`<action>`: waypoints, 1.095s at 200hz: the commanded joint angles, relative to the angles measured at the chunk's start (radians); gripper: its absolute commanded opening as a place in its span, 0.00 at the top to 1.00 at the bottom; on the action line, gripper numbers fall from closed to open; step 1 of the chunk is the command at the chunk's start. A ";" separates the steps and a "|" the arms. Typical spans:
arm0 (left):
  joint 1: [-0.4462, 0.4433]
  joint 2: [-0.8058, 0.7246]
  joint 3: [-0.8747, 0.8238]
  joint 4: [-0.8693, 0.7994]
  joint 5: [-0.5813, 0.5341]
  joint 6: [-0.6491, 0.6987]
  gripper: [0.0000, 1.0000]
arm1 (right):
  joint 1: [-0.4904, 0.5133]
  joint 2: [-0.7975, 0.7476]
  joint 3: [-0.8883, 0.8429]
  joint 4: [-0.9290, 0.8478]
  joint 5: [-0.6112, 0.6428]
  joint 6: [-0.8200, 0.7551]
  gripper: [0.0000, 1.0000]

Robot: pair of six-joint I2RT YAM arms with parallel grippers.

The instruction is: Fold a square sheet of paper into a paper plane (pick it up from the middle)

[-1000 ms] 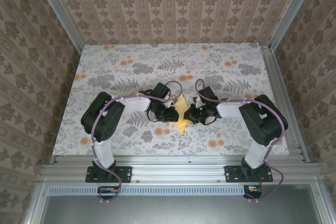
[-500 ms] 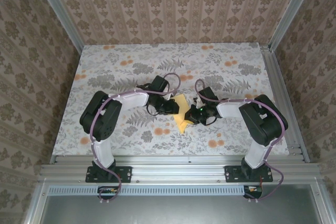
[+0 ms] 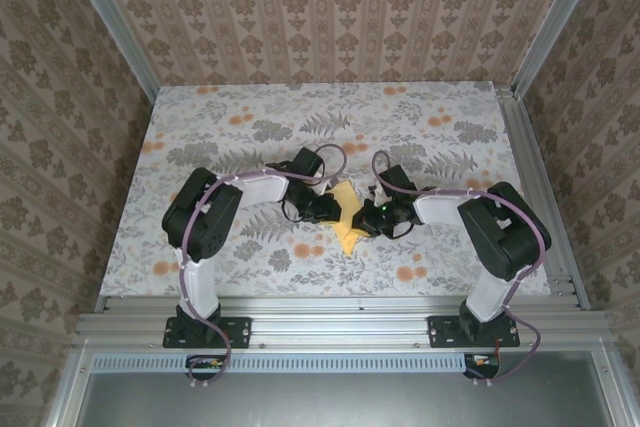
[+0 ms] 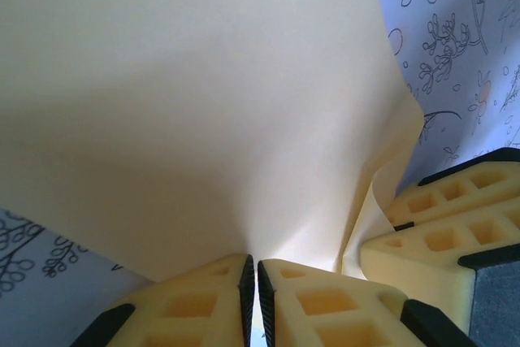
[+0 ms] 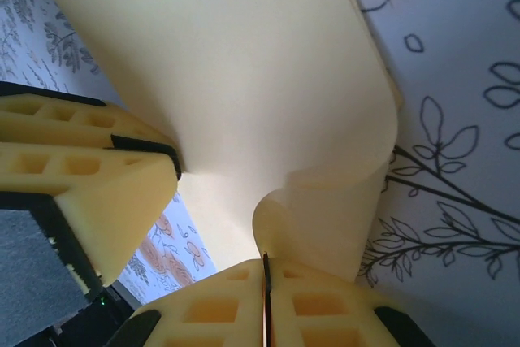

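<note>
The pale-yellow square sheet of paper (image 3: 346,219) is held off the flowered cloth at the table's middle, bent between both grippers. My left gripper (image 3: 332,209) is shut on one edge of it; in the left wrist view the sheet (image 4: 203,103) spreads away from the pinched pads (image 4: 246,282). Pinching the opposite edge is my right gripper (image 3: 362,223), also shut, and in the right wrist view the paper (image 5: 244,79) curls over into a loop above the closed fingertips (image 5: 236,286). Each wrist view also shows the other gripper's yellow fingers (image 4: 455,217) (image 5: 89,176) close by.
The table is covered by a grey-leaf cloth with orange flower prints (image 3: 410,272). Patterned walls and aluminium rails (image 3: 535,197) close in the sides and back. Both arm bases (image 3: 205,327) (image 3: 485,327) sit at the near edge.
The left gripper has moved a little away from the near edge and toward the right gripper, still gripping. The sheet is still bent between the grippers, much as before.
</note>
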 commanded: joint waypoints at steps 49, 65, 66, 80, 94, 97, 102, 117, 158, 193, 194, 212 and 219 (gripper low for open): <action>-0.003 0.026 -0.020 -0.022 0.002 0.036 0.79 | 0.002 -0.043 0.019 0.002 0.025 0.049 0.88; -0.002 0.022 -0.033 -0.018 0.002 0.036 0.79 | 0.005 -0.041 0.016 0.013 0.031 0.064 0.89; -0.003 0.022 -0.032 -0.017 0.001 0.036 0.79 | 0.005 -0.040 0.016 0.014 0.031 0.065 0.89; -0.005 0.021 -0.040 -0.012 0.001 0.034 0.79 | 0.010 -0.037 0.017 0.021 0.036 0.075 0.89; -0.006 0.020 -0.046 -0.008 0.001 0.032 0.79 | 0.016 -0.034 0.019 0.023 0.041 0.082 0.89; -0.006 0.019 -0.047 -0.007 0.000 0.032 0.79 | 0.016 -0.031 0.019 0.025 0.044 0.083 0.89; -0.006 0.019 -0.050 -0.006 0.001 0.032 0.79 | 0.017 -0.032 0.018 0.025 0.047 0.087 0.89; -0.008 0.017 -0.053 -0.005 -0.001 0.031 0.79 | 0.020 -0.034 0.016 0.031 0.054 0.095 0.89; -0.011 0.016 -0.053 -0.005 -0.008 0.032 0.79 | 0.034 -0.033 0.025 0.026 0.064 0.104 0.90; -0.014 0.013 -0.059 -0.005 -0.015 0.033 0.79 | 0.036 -0.046 0.018 0.038 0.080 0.121 0.90; -0.014 0.013 -0.060 -0.005 -0.016 0.033 0.79 | 0.036 -0.047 0.018 0.038 0.080 0.121 0.90; -0.014 0.011 -0.063 -0.006 -0.017 0.034 0.79 | 0.034 -0.061 0.016 0.041 0.086 0.131 0.90; -0.014 0.010 -0.064 -0.007 -0.019 0.035 0.80 | 0.034 -0.065 0.013 0.042 0.087 0.133 0.90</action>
